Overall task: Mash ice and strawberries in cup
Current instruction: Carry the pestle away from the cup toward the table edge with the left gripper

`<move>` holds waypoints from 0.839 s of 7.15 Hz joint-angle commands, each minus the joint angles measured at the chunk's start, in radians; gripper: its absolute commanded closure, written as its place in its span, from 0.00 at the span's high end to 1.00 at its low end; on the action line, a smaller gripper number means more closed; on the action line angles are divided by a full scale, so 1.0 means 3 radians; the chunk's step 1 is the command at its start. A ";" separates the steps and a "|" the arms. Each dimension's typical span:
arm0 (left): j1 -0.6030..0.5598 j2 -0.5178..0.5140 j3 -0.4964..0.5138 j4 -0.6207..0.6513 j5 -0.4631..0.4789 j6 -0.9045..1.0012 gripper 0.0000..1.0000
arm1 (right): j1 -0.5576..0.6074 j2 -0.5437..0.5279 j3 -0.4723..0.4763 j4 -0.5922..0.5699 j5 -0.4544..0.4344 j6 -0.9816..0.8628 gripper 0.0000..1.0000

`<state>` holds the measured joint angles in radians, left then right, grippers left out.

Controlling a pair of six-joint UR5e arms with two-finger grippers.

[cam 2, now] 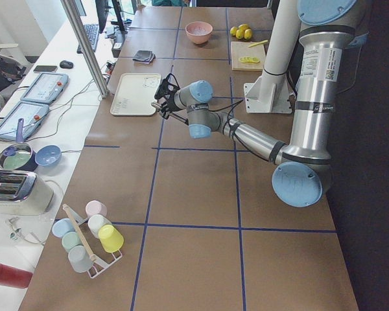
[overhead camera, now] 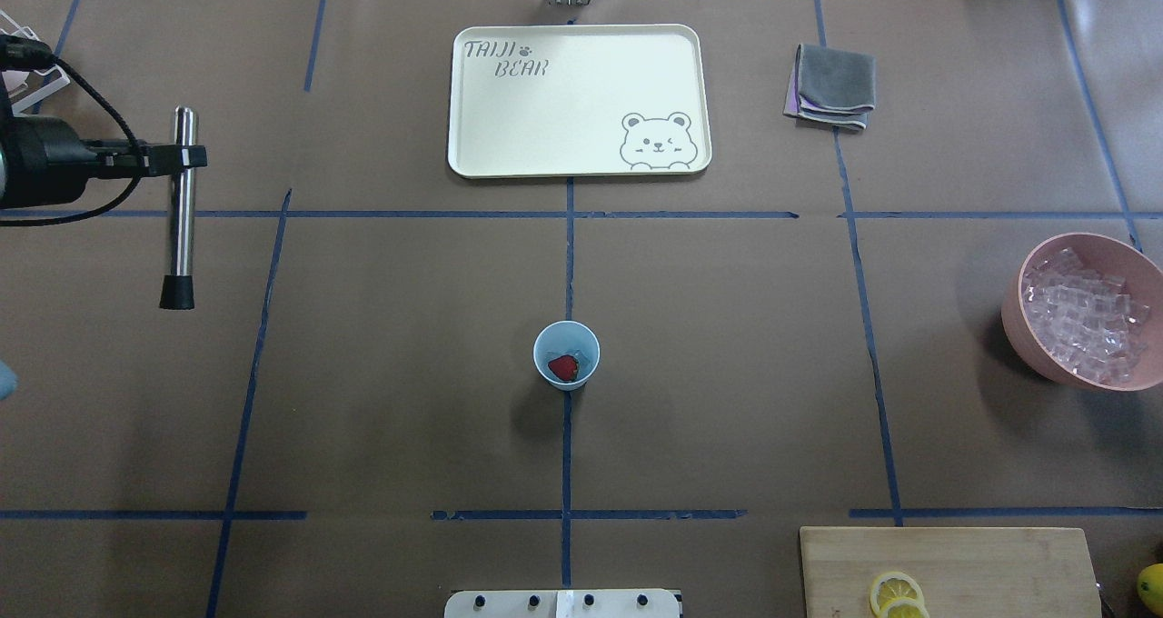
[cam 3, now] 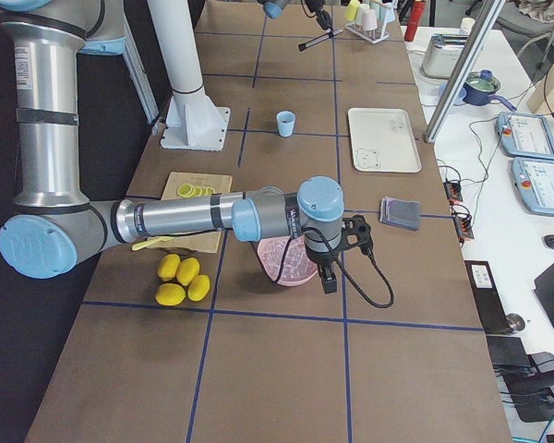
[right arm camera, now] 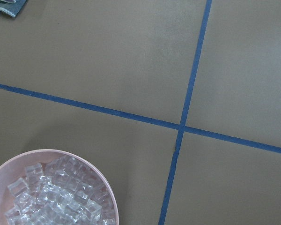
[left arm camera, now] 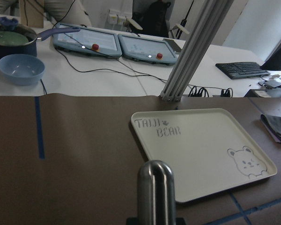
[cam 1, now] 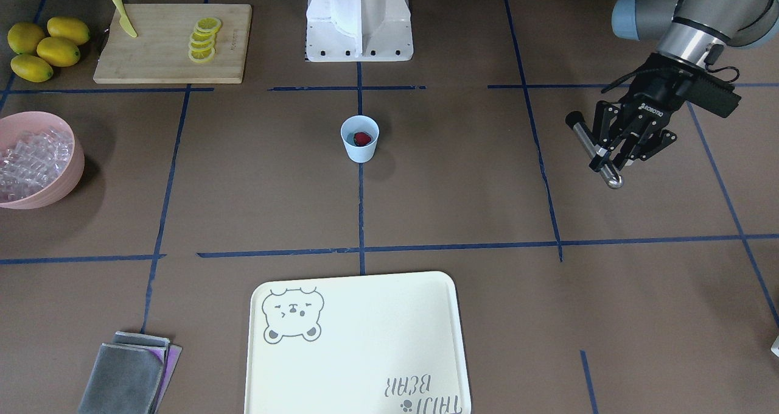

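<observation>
The muddler is held in the air, lengthwise away from the robot, black tip nearest. The left gripper reaches in sideways and is clamped across its shaft, with the cup well to its right.

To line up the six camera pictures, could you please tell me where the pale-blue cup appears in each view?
Front-facing: the pale-blue cup stands at centre, in the upper half, on a blue tape line.
Overhead: centre, slightly below the middle.
Exterior left: cannot be made out.
Exterior right: upper middle, left of the bear tray.
Left wrist: not in it.
Right wrist: not in it.
Landmark: the bear tray.
</observation>
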<state>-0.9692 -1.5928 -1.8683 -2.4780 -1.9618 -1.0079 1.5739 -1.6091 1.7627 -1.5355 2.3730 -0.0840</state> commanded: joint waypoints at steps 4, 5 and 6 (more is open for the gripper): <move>-0.0501 0.0283 0.0667 0.0493 -0.0747 0.0475 0.00 | 0.0000 0.0000 0.0000 0.0005 -0.0005 -0.0006 0.99; -0.0507 0.0303 0.0761 0.0493 -0.0742 0.0501 0.00 | 0.0000 0.0000 -0.0005 0.0000 -0.0010 -0.0006 0.99; -0.0507 0.0364 0.0838 0.0493 -0.0732 0.0653 0.00 | 0.0000 0.0000 -0.0011 0.0000 -0.0020 -0.0006 0.99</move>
<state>-1.1178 -1.5010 -1.6547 -2.3311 -2.1834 -0.8571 1.5739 -1.6091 1.7611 -1.5351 2.3699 -0.0859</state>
